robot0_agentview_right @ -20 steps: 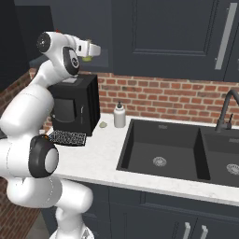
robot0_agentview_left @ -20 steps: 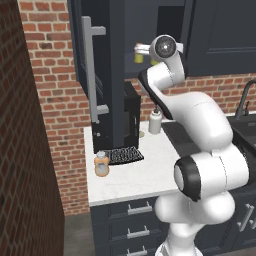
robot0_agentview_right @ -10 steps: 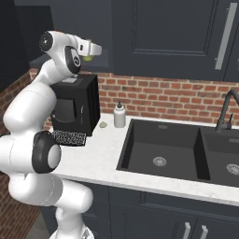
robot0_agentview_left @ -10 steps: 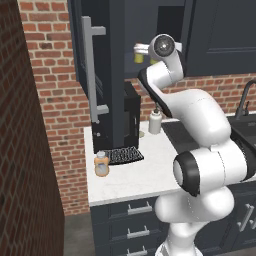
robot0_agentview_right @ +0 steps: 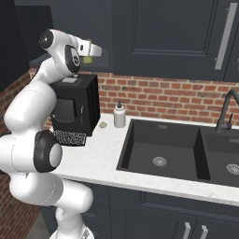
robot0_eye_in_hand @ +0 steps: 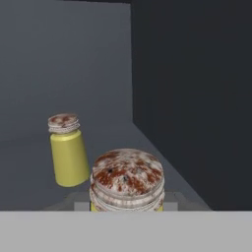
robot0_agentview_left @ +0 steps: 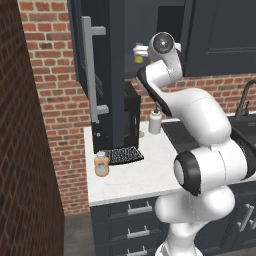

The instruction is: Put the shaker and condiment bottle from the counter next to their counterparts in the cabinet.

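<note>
A: Left to right, what's there?

B: At the desk's (robot0_agentview_left: 130,182) front left corner stands the orange bottle (robot0_agentview_left: 101,164), just left of a black grille mat (robot0_agentview_left: 125,155). Behind it is a black box appliance (robot0_agentview_left: 131,117), and further right a white soap bottle (robot0_agentview_left: 155,122) near the back edge. Above, the cabinet (robot0_agentview_left: 95,70) door is swung open, bar handle toward us.

A: And the hand?

B: Up inside the cabinet. The hand (robot0_agentview_left: 139,50) is closed on the shaker (robot0_agentview_left: 138,58); in the right base view the yellow-olive body shows just beyond the hand (robot0_agentview_right: 92,50). In the hand view the shaker's speckled cap (robot0_eye_in_hand: 127,176) sits right at the fingertips.

A: Where's its counterpart?

B: On the shelf (robot0_eye_in_hand: 29,162), the paler shaker (robot0_eye_in_hand: 68,151) stands near, to the left in the hand view and a bit further in. It looks tilted there, but the camera may be rolled.

A: So which step is this?

B: I'd say placing the first item: shaker carried in, not yet let go. I can't tell whether its base touches the shelf.

A: Next?

B: Probably lower it until it rests upright beside the pale one without knocking it, open, and back straight out clear of the door. The bottle is untouched, so that comes after.
</note>
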